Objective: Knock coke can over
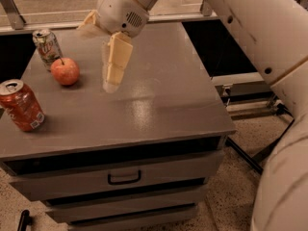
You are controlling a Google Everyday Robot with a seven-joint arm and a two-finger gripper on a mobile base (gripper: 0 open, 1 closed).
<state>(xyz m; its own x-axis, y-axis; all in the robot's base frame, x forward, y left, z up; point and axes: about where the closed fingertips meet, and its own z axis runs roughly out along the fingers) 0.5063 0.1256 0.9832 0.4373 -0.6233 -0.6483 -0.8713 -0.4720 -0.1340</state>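
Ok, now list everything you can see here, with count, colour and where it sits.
coke can: one, red-orange, upright, front left of the cabinet top
apple: one, red, left side, behind the coke can
pale can: one, white and green, back left corner, beside the apple
cabinet: one, grey, drawers below with a dark handle
floor: speckled beige, lower right
arm: one, white, reaching in from the right
gripper: one, cream, over the cabinet's middle, right of the apple, apart from the coke can
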